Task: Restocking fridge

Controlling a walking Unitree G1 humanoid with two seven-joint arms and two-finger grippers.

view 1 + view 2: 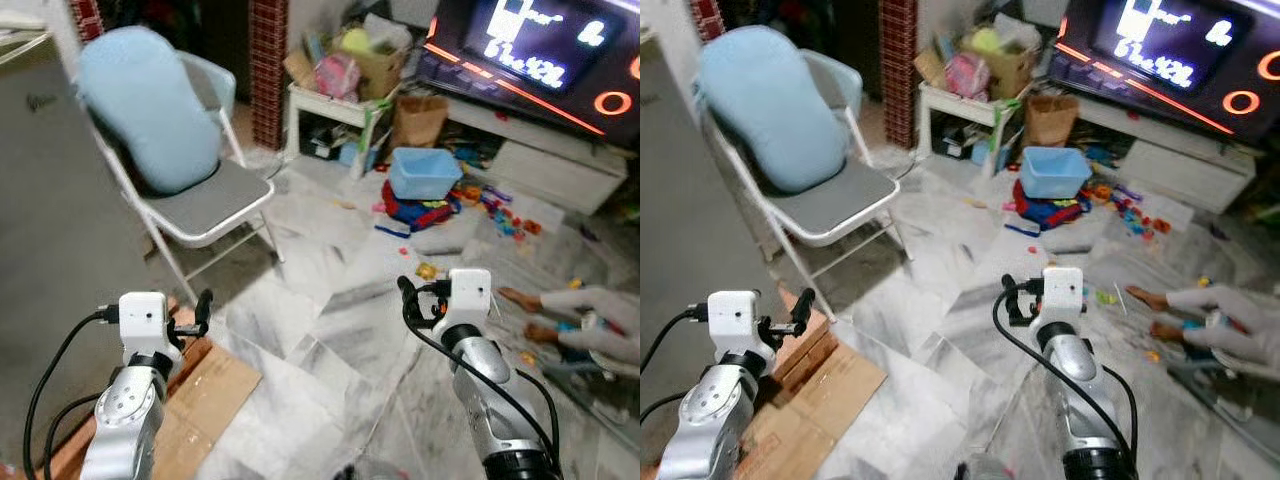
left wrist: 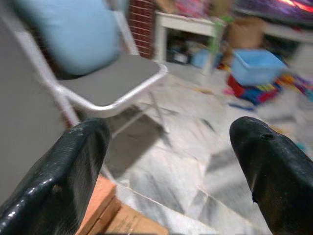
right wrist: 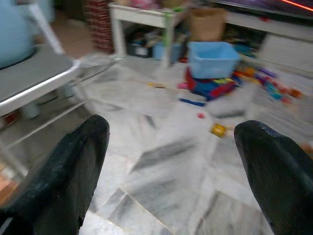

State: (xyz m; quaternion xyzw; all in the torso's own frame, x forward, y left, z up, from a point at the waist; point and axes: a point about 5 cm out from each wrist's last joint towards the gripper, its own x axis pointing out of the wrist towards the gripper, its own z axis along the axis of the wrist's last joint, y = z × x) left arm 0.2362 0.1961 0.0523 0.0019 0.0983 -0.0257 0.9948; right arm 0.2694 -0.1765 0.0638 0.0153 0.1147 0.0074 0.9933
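Marble floor point(image 1: 330, 340), toys strewn, chair point(image 1: 190, 200) at left; grey fridge at the left edge. Left claw point(image 1: 203, 310) and right claw point(image 1: 408, 300) wide open, empty, held forward, likely for walking.

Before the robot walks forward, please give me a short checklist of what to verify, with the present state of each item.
1. Left gripper empty, fingers apart: ok.
2. Right gripper empty, fingers apart: ok.
3. Fridge located: ok; at the left edge.
4. Floor ahead free: not ok; toys and a blue bin lie on the tiles.
5. Person clear of the path: not ok; a person lies on the floor beside the right arm.
6. Left side passable: not ok; folding chair and cardboard stand close.
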